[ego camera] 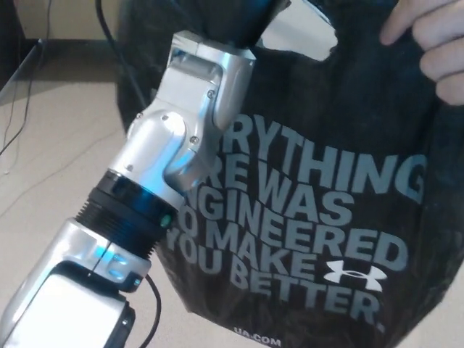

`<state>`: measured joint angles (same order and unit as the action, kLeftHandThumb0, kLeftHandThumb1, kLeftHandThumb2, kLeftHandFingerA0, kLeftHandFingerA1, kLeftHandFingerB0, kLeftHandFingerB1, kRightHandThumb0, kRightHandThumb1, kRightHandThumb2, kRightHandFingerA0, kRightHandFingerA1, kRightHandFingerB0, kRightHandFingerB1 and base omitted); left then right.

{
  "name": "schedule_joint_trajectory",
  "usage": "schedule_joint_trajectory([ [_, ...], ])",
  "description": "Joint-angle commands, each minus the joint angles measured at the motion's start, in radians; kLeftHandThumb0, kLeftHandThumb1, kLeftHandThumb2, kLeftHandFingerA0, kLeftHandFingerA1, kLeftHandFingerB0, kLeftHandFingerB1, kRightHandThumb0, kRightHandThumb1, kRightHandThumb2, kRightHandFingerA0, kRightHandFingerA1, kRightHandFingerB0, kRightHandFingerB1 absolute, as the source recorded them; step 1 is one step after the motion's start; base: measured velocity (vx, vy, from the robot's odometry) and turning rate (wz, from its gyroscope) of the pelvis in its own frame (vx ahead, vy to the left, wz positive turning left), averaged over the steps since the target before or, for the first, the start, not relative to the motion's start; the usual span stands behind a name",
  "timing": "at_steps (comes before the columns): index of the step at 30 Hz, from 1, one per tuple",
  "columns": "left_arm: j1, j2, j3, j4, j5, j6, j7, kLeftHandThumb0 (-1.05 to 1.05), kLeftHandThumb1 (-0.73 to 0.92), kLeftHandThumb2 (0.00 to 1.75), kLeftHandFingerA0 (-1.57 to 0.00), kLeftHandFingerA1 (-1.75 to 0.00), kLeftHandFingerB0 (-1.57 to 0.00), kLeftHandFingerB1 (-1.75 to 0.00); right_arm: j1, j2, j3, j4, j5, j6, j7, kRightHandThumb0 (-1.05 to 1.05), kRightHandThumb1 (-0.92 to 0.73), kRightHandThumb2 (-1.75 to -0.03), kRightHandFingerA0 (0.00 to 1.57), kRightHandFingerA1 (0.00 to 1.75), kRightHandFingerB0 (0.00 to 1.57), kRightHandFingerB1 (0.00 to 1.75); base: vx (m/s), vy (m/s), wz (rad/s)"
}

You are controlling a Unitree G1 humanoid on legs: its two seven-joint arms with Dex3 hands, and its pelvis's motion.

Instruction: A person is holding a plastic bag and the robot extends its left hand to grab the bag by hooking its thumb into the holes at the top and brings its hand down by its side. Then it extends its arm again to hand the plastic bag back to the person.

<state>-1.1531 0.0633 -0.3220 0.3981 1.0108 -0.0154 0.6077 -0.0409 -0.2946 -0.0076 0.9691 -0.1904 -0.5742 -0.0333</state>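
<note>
Bag: black, printed, hanging; contents hidden.
Left hand: at bag top; fingers' state unclear.
Person's hand: pinching bag's upper corner.

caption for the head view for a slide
Robot's left hand reaches the top of a black printed plastic bag held by a person's hand.
</note>
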Motion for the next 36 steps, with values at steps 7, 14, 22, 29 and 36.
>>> schedule_joint_trajectory([
  [7,-0.022,0.099,0.079,0.000,-0.071,-0.157,0.233,-0.27,0.53,0.92,-1.25,-1.39,-0.75,-0.93,-0.005,-0.028,0.007,-0.014,-0.007,0.010,0.001,-0.51,-0.61,-0.87,0.57,0.60,0.36,0.49,0.00,0.000,0.00],
  [14,0.043,0.125,0.088,-0.029,-0.071,-0.145,0.252,-0.10,0.69,0.78,-0.95,-1.66,-0.73,-1.17,0.007,-0.031,0.002,-0.030,0.000,0.025,0.006,-0.50,-0.61,-0.87,0.56,0.59,0.35,0.49,0.00,0.000,0.00],
  [22,0.277,0.236,0.122,-0.223,-0.082,-0.243,0.274,-0.14,0.70,0.68,-0.92,-1.64,-0.72,-1.13,0.017,-0.026,0.010,-0.016,-0.008,0.013,-0.001,-0.52,-0.61,-0.88,0.55,0.60,0.35,0.49,0.00,0.000,0.00],
  [29,0.517,0.326,0.169,-0.423,-0.087,-0.298,0.264,-0.17,0.66,0.84,-0.98,-1.67,-0.74,-1.13,0.000,-0.028,0.011,-0.010,-0.005,0.023,-0.003,-0.53,-0.62,-0.88,0.55,0.60,0.34,0.49,0.00,0.000,0.00],
  [36,0.889,0.406,0.252,-0.559,-0.085,-0.411,0.351,-0.11,0.61,0.98,-0.88,-1.63,-0.75,-1.17,-0.009,-0.028,0.013,-0.011,-0.004,0.023,-0.004,-0.52,-0.61,-0.88,0.54,0.59,0.35,0.49,0.00,0.000,0.00],
])
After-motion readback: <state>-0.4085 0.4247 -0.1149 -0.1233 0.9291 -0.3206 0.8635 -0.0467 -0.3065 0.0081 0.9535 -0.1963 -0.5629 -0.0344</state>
